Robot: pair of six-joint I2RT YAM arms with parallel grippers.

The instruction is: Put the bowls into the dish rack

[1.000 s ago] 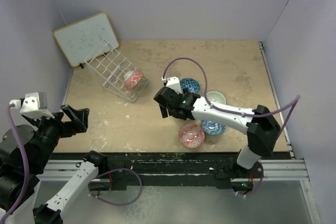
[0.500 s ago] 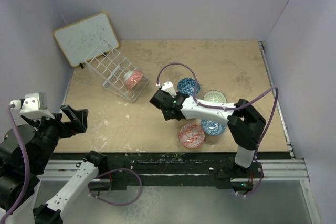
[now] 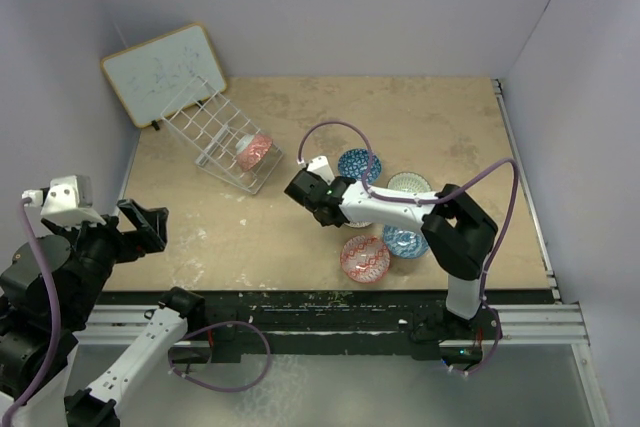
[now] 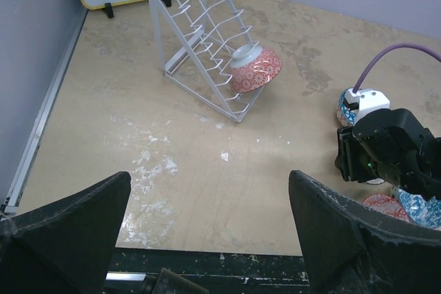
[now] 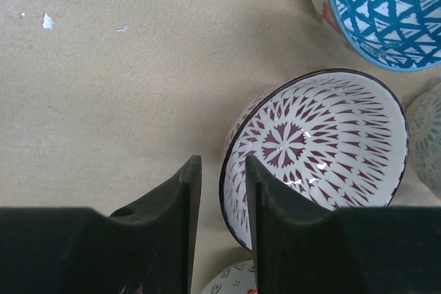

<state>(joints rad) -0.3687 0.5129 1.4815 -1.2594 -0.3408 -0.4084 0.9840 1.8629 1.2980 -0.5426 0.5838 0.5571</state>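
red patterned bowl [image 4: 256,71], white rack [image 4: 207,46]

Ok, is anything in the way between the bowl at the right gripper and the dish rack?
Nothing visible. The right gripper straddles the rim of the dark-rimmed bowl, and only bare table lies between it and the dish rack. A red bowl sits at the rack's lower end; other slots look free.

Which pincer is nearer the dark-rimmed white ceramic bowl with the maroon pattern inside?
Right. The right pincer straddles the rim of that bowl; the left pincer hangs far away at the front-left.
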